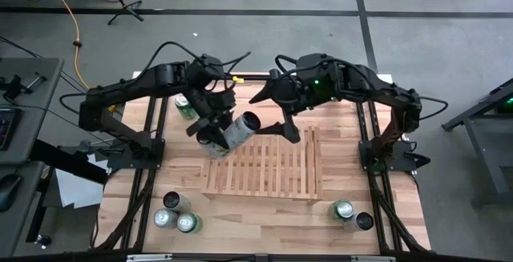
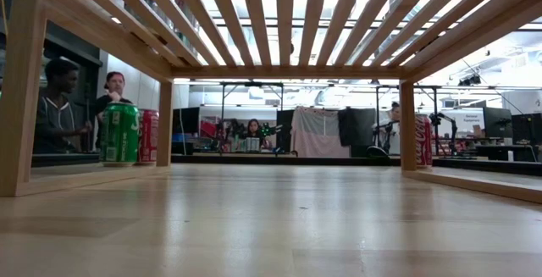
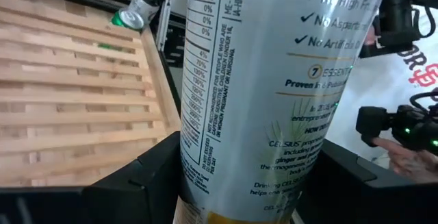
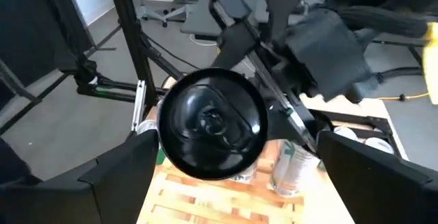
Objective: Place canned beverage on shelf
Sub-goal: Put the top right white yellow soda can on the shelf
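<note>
We see a light-wood table [image 1: 264, 230] with the slatted shelf [image 1: 264, 170] standing on it near the middle. Taking the shelf as landmark: three cans [image 1: 176, 212] stand on the table off its near-left corner, close together. Two cans [image 1: 353, 215] stand off its near-right corner, just beside each other. One green can [image 1: 184, 106] stands beyond its far-left corner. Nothing rests flat on the shelf's slats as far as we can tell.
</note>
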Tool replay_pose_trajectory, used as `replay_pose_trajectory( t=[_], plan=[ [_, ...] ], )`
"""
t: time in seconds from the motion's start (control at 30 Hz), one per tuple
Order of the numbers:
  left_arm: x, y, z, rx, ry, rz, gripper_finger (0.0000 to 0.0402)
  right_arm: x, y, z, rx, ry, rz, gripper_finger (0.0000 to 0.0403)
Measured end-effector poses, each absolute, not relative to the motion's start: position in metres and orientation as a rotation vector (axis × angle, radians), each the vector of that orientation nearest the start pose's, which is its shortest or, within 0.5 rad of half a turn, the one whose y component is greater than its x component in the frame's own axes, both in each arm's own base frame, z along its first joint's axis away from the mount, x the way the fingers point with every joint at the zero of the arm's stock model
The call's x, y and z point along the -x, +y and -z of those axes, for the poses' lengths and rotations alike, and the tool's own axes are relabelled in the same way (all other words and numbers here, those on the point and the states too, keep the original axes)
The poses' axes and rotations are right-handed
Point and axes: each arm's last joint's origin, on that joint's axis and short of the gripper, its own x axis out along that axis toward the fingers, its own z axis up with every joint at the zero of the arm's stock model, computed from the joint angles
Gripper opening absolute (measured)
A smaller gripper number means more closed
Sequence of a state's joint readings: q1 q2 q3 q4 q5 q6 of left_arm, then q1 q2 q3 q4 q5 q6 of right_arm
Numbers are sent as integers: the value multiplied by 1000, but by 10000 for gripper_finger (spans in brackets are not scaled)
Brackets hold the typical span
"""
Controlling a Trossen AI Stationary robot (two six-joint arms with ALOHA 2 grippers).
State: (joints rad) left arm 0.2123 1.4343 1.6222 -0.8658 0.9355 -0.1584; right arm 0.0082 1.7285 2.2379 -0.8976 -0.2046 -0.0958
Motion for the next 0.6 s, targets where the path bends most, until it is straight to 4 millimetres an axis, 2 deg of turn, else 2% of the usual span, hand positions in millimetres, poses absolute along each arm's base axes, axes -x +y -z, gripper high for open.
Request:
replay_pose_trajectory(
  t=[0.27, 0.5, 0.6],
  plan=[
    [-288, 36, -411, 537, 650, 669, 228, -347, 16, -491, 41, 387, -343, 385],
    [-290, 37, -410, 534, 645, 670, 228, -351, 23, -487, 50, 395, -363, 383],
    [-290, 37, -410, 531, 640, 671, 228, -352, 22, -487, 33, 396, -346, 369]
  ],
)
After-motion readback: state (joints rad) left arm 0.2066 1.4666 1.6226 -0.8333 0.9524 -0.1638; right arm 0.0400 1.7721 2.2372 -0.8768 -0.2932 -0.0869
